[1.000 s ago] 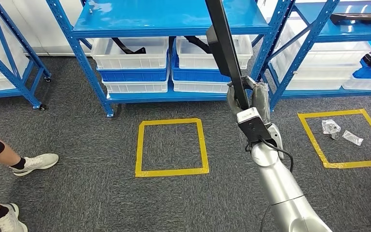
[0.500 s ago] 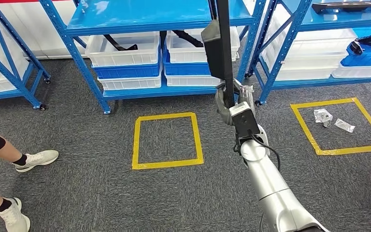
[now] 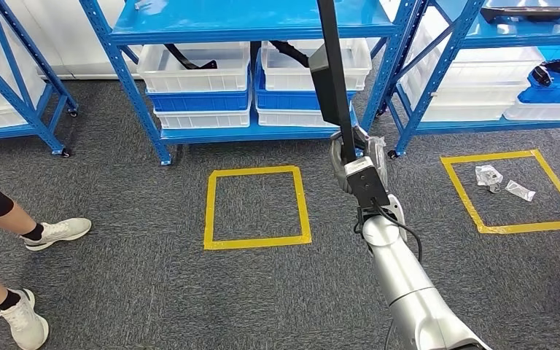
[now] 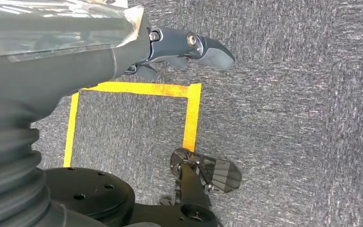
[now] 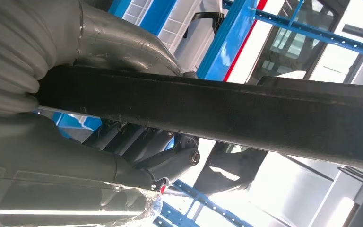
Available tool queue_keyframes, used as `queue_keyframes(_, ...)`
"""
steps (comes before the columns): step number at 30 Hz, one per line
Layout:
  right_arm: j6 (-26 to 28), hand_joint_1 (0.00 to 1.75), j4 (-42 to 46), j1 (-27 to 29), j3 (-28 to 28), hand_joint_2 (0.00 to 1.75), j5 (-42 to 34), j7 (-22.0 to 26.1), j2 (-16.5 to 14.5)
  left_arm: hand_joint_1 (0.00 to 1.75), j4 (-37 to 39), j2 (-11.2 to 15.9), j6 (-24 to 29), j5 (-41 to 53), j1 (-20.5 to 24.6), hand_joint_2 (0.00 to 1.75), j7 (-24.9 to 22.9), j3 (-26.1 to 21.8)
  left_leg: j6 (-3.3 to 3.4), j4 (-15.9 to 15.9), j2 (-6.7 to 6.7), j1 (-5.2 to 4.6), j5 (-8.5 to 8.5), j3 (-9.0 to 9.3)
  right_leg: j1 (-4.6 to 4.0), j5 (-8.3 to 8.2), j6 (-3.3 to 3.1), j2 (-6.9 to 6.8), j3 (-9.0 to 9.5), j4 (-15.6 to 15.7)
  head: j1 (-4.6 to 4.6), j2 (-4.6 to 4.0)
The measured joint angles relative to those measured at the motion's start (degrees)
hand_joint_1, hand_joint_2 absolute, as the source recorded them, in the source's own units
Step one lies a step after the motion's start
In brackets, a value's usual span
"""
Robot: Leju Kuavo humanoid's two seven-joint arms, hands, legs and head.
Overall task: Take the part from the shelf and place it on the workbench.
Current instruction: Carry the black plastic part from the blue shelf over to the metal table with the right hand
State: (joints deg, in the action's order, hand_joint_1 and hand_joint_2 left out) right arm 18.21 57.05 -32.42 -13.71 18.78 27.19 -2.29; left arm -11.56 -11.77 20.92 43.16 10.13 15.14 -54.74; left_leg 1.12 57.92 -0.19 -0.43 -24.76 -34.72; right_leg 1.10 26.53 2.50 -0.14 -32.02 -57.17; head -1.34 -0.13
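The right hand [image 3: 355, 154] was clenched around a long black bar-shaped part [image 3: 333, 80], which stood nearly upright from the fist and ran out past the top of the head view; the right wrist view showed the same black bar [image 5: 217, 111] crossing the palm, fingers wrapped over it. The left hand [image 4: 170, 45] hung over the floor with its dark fingers open and extended and nothing in them.

Just beyond the right hand stood one blue metal shelf rack [image 3: 248, 22], its lower level carrying four white plastic bins [image 3: 197, 69] in two stacks with blue bins between, two of them holding black parts. A second blue rack [image 3: 481, 44] stood to the hand's right, a third [image 3: 14, 87] far to its left.

On the grey carpet [image 3: 153, 292] lay two yellow tape squares: one [image 3: 257, 208] just left of the hand, one [image 3: 514, 191] to its right with two small clear plastic bags [image 3: 488, 175] inside. A person's two legs in white sneakers [image 3: 58, 231] stood well away at the left edge, leaving open carpet between them and the arm.
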Motion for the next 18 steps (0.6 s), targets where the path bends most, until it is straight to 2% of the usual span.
queue_keyframes(5, -0.14, 1.75, 0.11, 0.36, 0.14, 1.75, 0.41, -0.44, -0.25, 0.0, 0.0, 0.15, 0.02, -0.03, 0.0, 1.75, -0.01, 0.0, 0.86, 0.39, -0.05, -0.42, 0.33, -0.74, 0.4, -0.57, 0.86, -0.04, -0.43, 0.08, -0.02, 0.0)
queue_keyframes(7, -0.3, 1.75, 0.16, 0.37, 0.14, 1.75, 0.51, -0.46, -0.4, 0.0, 0.0, 0.17, 0.02, -0.05, 0.0, 1.75, 0.1, -0.01, 1.44, 0.07, -0.14, -0.31, 0.69, -0.81, 0.52, -0.63, 1.2, -0.12, -0.65, 0.0, -0.04, 0.0)
queue_keyframes(8, -0.39, 1.75, 0.17, 0.38, 0.16, 1.75, 0.56, -0.47, -0.46, 0.0, 0.0, 0.16, 0.02, -0.05, 0.0, 1.75, 0.17, -0.02, 1.79, -0.22, -0.19, -0.12, 0.97, -0.76, 0.55, -0.14, 1.2, -0.15, -1.05, -0.69, 0.0, 0.0)
queue_keyframes(10, -0.61, 1.75, 0.19, 0.42, 0.24, 1.75, 0.68, -0.49, -0.46, 0.0, 0.0, 0.15, 0.04, -0.06, 0.01, 1.75, 0.26, -0.01, 2.35, -0.68, -0.36, 0.26, 1.53, -0.82, 0.58, 2.56, 0.77, -0.11, -3.26, -5.54, 0.24, 0.0)
queue_keyframes(12, -0.86, 1.75, 0.15, 0.6, 0.34, 1.75, 0.79, -0.5, -0.46, 0.0, 0.0, 0.15, 0.06, -0.08, -0.06, 1.75, 0.27, -0.01, 2.43, -0.69, -0.8, 0.29, 1.84, -1.21, 0.54, 6.02, 0.33, -0.07, -6.51, -13.31, 0.44, 0.0)
queue_keyframes(13, -0.99, 1.75, 0.11, 0.79, 0.39, 1.75, 0.83, -0.51, -0.46, 0.0, 0.0, 0.14, 0.07, -0.09, -0.13, 1.75, 0.27, -0.01, 2.31, -0.66, -1.15, 0.3, 2.01, -1.41, 0.55, 6.93, 0.4, -0.06, -7.54, -15.96, 0.45, 0.0)
queue_keyframes(14, -1.1, 1.75, 0.08, 0.95, 0.45, 1.75, 0.82, -0.54, -0.46, 0.0, 0.0, 0.14, 0.08, -0.1, -0.2, 1.75, 0.27, -0.02, 2.13, -0.63, -1.57, 0.34, 2.18, -1.61, 0.56, 6.97, 0.67, -0.05, -7.53, -16.47, 0.45, 0.0)
queue_keyframes(15, -1.16, 1.75, 0.07, 1.05, 0.5, 1.75, 0.81, -0.55, -0.46, 0.0, 0.0, 0.14, 0.08, -0.1, -0.23, 1.75, 0.27, -0.02, 1.89, -0.61, -2.07, 0.42, 2.37, -1.76, 0.58, 6.14, 1.08, 0.04, -6.26, -14.47, 0.46, 0.0)
queue_keyframes(16, -1.21, 1.75, 0.06, 1.09, 0.55, 1.75, 0.81, -0.57, -0.46, 0.0, 0.0, 0.12, 0.08, -0.1, -0.25, 1.75, 0.27, -0.02, 1.61, -0.57, -2.62, 0.52, 2.58, -1.89, 0.63, 4.81, 1.54, 0.45, -4.08, -10.71, 0.48, 0.0)
queue_keyframes(17, -1.23, 1.75, 0.06, 1.03, 0.62, 1.75, 0.81, -0.57, -0.45, 0.0, 0.0, 0.11, 0.08, -0.1, -0.24, 1.75, 0.27, -0.02, 1.29, -0.48, -3.11, 0.55, 2.75, -2.04, 0.71, 3.65, 1.78, 1.44, -1.76, -6.45, 0.49, 0.0)
queue_keyframes(18, -1.24, 1.75, 0.07, 0.96, 0.67, 1.75, 0.81, -0.57, -0.46, 0.0, 0.0, 0.09, 0.09, -0.1, -0.23, 1.75, 0.27, -0.01, 0.94, -0.39, -3.58, 0.52, 2.91, -2.22, 0.69, 2.71, 1.7, 2.19, 0.11, -3.07, 0.48, 0.0)
